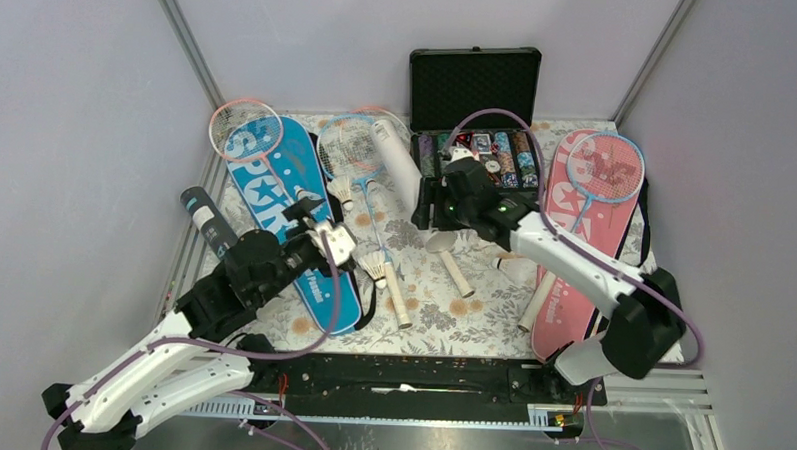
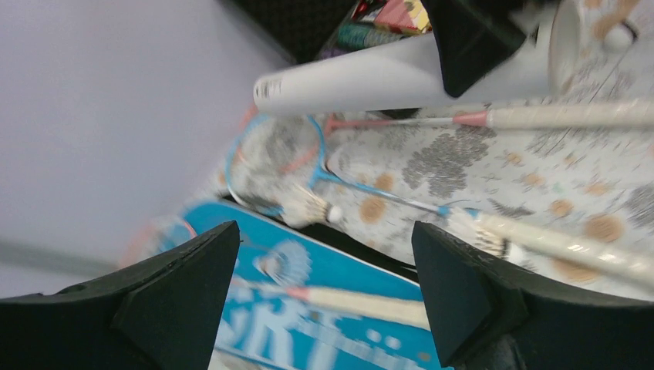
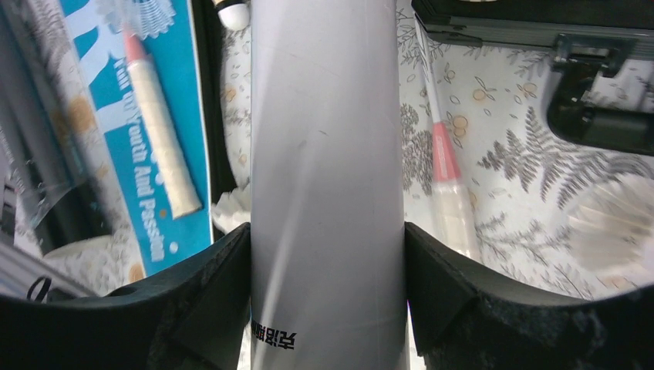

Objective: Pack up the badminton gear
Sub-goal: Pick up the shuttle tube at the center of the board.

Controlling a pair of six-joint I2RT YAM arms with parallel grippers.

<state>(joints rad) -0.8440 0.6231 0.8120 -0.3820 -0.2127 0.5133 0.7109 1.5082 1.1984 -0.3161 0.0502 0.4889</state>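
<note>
My right gripper point(image 1: 430, 214) is shut on the long white tube point(image 1: 397, 160). In the right wrist view both pads press the tube point(image 3: 328, 154) at its sides. My left gripper point(image 1: 336, 241) is open and holds nothing; it hangs over the blue "SPORT" cover point(image 2: 362, 270), on which a pale racket handle lies. A light-blue racket point(image 1: 349, 148) and white shuttlecocks point(image 1: 375, 267) lie on the flowered cloth between the arms. A pink racket point(image 1: 246, 130) lies on the blue cover point(image 1: 276, 181). The pink cover point(image 1: 584, 242) at the right carries another light-blue racket point(image 1: 605, 167).
An open black case of poker chips point(image 1: 474, 98) stands at the back, just behind the right gripper. A dark tube point(image 1: 206, 221) lies at the left edge beside the left arm. Grey walls close in the back and both sides.
</note>
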